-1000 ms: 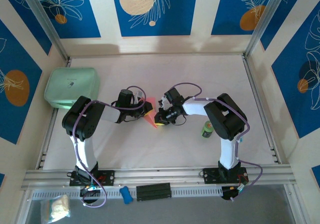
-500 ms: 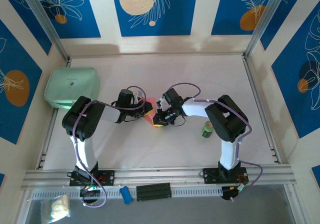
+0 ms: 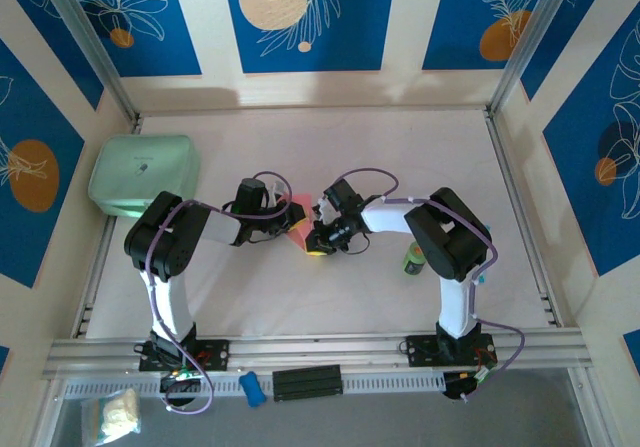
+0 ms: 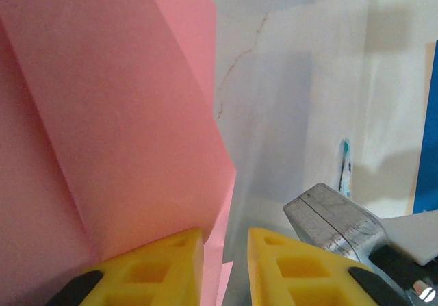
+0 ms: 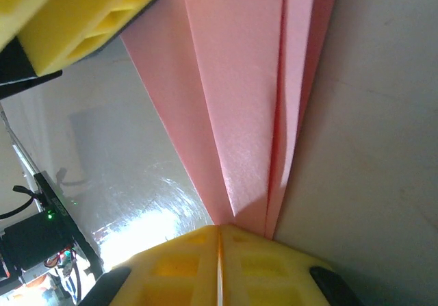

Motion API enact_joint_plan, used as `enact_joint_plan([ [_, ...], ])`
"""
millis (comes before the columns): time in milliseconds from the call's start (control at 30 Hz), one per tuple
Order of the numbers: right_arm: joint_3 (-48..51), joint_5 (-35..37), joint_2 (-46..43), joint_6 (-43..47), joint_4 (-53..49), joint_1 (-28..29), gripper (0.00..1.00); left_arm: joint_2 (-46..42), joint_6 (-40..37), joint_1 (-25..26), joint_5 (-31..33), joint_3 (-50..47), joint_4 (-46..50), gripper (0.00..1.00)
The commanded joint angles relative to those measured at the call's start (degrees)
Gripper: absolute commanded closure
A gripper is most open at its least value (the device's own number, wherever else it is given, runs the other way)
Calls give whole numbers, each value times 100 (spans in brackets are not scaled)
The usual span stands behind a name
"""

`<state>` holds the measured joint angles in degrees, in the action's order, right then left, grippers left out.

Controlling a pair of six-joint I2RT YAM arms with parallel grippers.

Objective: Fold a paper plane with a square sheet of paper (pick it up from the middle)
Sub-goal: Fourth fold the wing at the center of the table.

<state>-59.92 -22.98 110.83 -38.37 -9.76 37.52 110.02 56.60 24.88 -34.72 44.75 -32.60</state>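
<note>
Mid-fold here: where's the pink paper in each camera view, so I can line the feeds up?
Top external: folded pink paper at table centre, between left claw and right claw.
Left wrist: covers the left half, its edge running down between the left claw's yellow fingers.
Right wrist: long creased strip from the top edge, narrowing to the shut right claw at bottom.
Shared landmark: the white table beside the paper.

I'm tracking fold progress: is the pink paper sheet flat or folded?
Folded: the thin pink paper sheet shows overlapping layers with long creases converging toward the right gripper.
</note>
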Motion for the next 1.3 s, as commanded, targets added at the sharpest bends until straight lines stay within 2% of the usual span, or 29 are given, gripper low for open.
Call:
enact_joint_plan([
  [0,-72,-97,141,82,-221,63,90,263,-35,25,298,-113,348,75],
  [200,-86,-11,75,93,-320,37,90,255,-34,25,298,-99,358,75],
  [433,68,294,-762,56,-119,-16,90,244,-37,25,284,-81,413,75],
  [967,-371,687,-6,82,-528,67,94,213,21,25,244,-63,378,76],
  [1267,-279,881,45,505,-1158,19,94,-359,-131,-16,44,171,443,75],
])
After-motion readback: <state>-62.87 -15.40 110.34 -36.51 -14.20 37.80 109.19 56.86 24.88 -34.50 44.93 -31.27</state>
